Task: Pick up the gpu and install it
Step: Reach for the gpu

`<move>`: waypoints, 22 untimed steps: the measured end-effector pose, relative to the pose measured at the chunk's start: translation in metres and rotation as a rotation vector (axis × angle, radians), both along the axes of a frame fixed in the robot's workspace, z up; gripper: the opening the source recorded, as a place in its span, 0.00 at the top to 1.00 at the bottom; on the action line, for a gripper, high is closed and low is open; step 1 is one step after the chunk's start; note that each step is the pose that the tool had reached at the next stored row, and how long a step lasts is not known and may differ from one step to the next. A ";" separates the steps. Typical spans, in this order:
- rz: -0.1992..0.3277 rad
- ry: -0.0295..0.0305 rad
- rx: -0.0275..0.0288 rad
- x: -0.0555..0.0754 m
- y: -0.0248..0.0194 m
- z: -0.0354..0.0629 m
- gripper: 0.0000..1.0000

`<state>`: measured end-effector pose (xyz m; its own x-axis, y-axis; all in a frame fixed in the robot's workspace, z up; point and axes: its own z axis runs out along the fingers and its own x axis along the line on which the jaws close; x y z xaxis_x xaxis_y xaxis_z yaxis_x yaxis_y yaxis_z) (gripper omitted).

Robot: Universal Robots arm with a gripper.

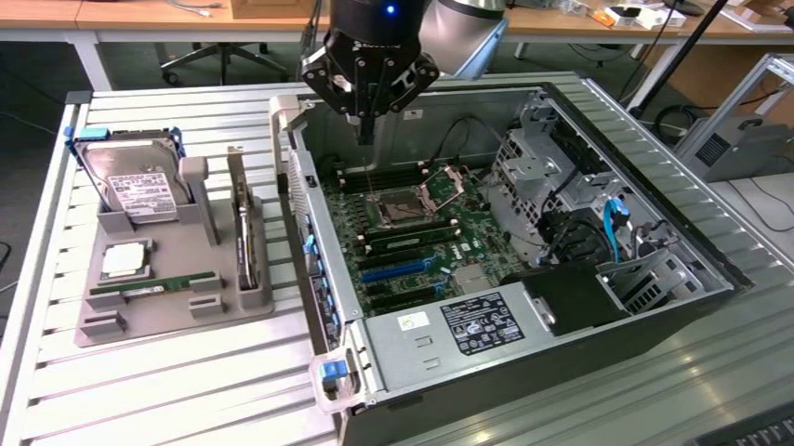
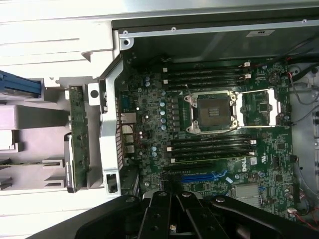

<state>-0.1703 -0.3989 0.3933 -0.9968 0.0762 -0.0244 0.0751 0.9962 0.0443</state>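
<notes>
Caution: hovering at exterior view's upper centre over open computer case, gripper clenched on nothing, with gpu upright in grey fixture at exterior view's left. Descending clenched would risk jabbing motherboard, or toppling gpu.

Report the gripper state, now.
Gripper: shut, empty, above the open black computer case; the flat green-and-black gpu stands upright in the grey holder.
</notes>
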 end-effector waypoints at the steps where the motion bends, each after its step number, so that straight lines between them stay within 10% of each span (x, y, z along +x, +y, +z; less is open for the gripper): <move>1: 0.000 0.0000 0.0000 0.000 0.0000 0.0000 0.89; 22: 0.000 0.0000 0.0000 -0.007 0.0000 0.0000 0.89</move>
